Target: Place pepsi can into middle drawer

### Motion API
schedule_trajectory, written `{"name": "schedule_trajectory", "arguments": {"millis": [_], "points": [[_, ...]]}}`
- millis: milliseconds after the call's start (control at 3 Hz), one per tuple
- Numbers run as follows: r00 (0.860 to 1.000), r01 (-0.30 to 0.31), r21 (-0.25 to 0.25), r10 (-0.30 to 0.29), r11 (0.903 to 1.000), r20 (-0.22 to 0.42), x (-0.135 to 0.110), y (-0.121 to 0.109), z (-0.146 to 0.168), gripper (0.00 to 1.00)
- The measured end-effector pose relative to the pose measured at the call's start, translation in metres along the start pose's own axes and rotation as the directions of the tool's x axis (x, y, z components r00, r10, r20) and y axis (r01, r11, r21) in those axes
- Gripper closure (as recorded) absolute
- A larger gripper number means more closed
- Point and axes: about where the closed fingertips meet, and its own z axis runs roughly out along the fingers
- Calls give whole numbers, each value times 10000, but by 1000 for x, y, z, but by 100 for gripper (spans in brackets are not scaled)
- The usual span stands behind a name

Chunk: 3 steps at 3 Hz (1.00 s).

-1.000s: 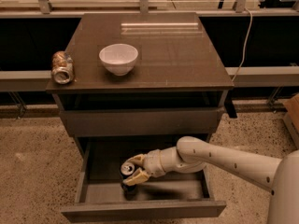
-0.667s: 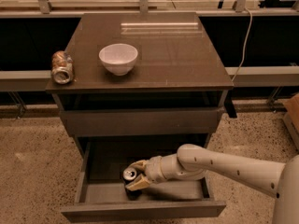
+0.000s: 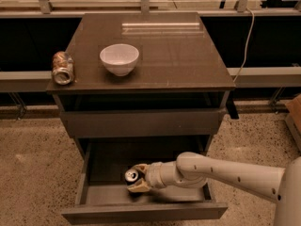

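The gripper (image 3: 135,178) is reaching into the open middle drawer (image 3: 141,213) from the 3 o'clock side, at the end of the white arm (image 3: 225,173). Its two tan fingers are letting go of the pepsi can (image 3: 131,175), one at the can's 12 o'clock and the other at its 6 o'clock. The can is sitting inside the drawer, near the middle of its grey floor and toward the front wall. I cannot tell whether its base is touching the floor or hanging just above it.

The side-on approach is probably keeping the can upright and letting the arm pass under the plain front panel (image 3: 141,122) at the drawer's 12 o'clock. The can is looking slim and dark. Its silver lid is facing up, showing a dark opening, while the body below is merging into shadow — no lettering is showing.

On the cabinet top (image 3: 188,60), a white bowl (image 3: 119,58) is resting at 12 o'clock from the drawer. A brownish dented can (image 3: 62,68) is lying at the bowl's 9 o'clock, near the edge.

Judging by this, the placement is nearly finished — releasing is under way and withdrawing is remaining.
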Motion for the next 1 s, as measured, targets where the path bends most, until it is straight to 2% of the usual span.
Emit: {"name": "schedule_trajectory", "arguments": {"millis": [333,667,1000], "points": [[10000,4,-40,-4,10000,24,-1,1,2,2],[10000,4,-52,-3,10000,38,-1,2,2,0],[9967,311,-260,-290,9992,764,-22,5,-11,0]]}}
